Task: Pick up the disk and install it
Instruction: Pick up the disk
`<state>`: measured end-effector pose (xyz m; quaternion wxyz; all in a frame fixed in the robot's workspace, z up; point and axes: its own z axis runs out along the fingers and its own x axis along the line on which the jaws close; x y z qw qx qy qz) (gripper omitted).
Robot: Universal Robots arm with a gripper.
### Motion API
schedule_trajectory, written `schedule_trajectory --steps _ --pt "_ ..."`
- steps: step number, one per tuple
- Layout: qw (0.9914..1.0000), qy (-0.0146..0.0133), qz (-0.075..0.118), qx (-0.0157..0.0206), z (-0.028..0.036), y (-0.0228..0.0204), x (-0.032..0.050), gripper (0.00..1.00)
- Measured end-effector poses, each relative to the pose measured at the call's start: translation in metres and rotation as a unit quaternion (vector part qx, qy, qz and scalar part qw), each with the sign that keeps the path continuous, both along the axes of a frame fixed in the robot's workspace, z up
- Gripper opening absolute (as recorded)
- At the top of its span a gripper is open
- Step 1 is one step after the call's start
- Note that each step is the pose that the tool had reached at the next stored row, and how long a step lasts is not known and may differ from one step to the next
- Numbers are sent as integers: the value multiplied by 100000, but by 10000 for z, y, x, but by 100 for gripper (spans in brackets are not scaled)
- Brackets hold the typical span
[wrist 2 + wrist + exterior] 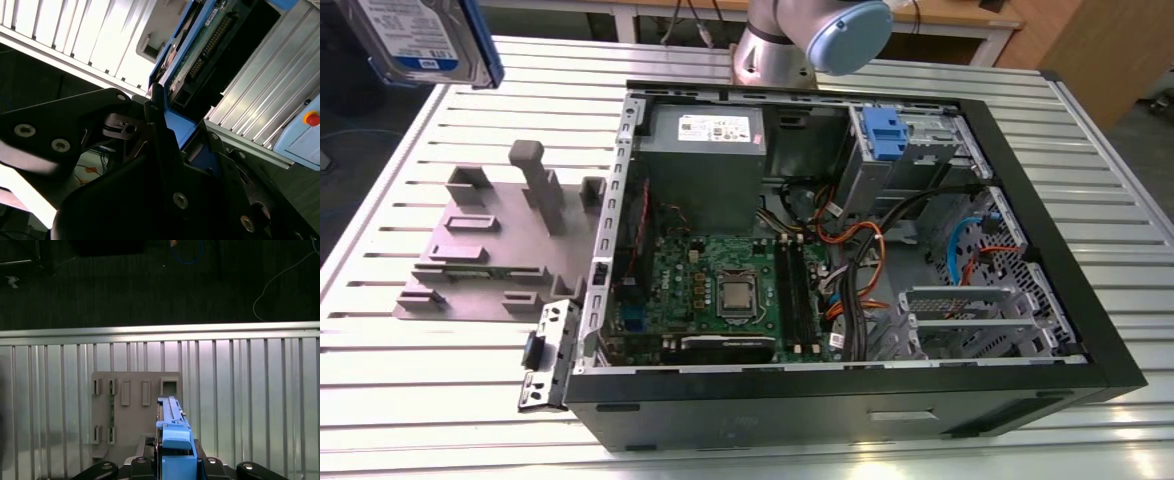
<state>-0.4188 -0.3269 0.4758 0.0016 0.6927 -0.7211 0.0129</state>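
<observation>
first wrist view: tool [176, 463] clamps disk [172, 426] edge-on, well above holder [134, 407].

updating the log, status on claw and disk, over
Claw shut on the silver hard drive in blue plastic carrier. Drive aloft, apart from the grey plastic holder with posts. Nothing else touching it.

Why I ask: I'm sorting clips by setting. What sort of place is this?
Probably a robotics lab bench: open computer case on a slatted metal table, robot arm, its gripper holding a disk.
</observation>
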Motion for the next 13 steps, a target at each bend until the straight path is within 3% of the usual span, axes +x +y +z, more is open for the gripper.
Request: schedule_trajectory --steps 11,13 --pt "100000 -3 2 90 -4 -236 0 36" --pt "100000 -6 2 89 -4 -258 8 36"
